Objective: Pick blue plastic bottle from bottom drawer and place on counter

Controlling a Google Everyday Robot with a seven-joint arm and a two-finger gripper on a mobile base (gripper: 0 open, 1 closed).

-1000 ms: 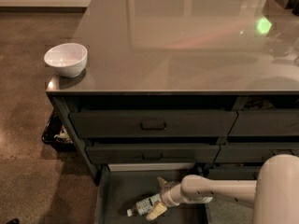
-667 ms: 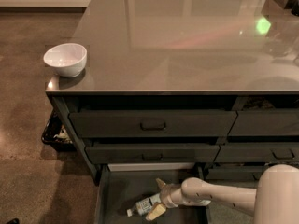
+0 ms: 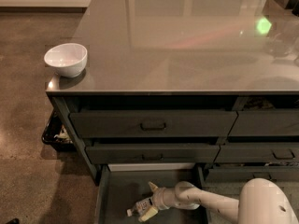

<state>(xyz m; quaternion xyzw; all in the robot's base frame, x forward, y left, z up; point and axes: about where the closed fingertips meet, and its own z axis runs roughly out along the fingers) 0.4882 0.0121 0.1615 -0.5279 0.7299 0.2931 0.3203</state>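
Note:
The bottom drawer [image 3: 120, 190] is pulled out at the foot of the left stack, showing its flat dark inside. In it the blue plastic bottle [image 3: 138, 207] lies on its side, pale with a white label. My gripper [image 3: 150, 200] reaches into the drawer from the right, right at the bottle. It is open: one finger points up and away, and the other lies against the bottle's near side. The glossy counter [image 3: 177, 41] stretches above the drawers.
A white bowl [image 3: 66, 59] sits on the counter's front left corner. Two handled drawers [image 3: 153, 124] are closed above the open one, with more drawers to the right. A black bin [image 3: 55, 133] stands on the floor left of the cabinet. My white arm [image 3: 266, 204] fills the lower right.
My gripper has slid a little further left and down in the drawer, closer onto the bottle. The bottle has stayed in about the same place.

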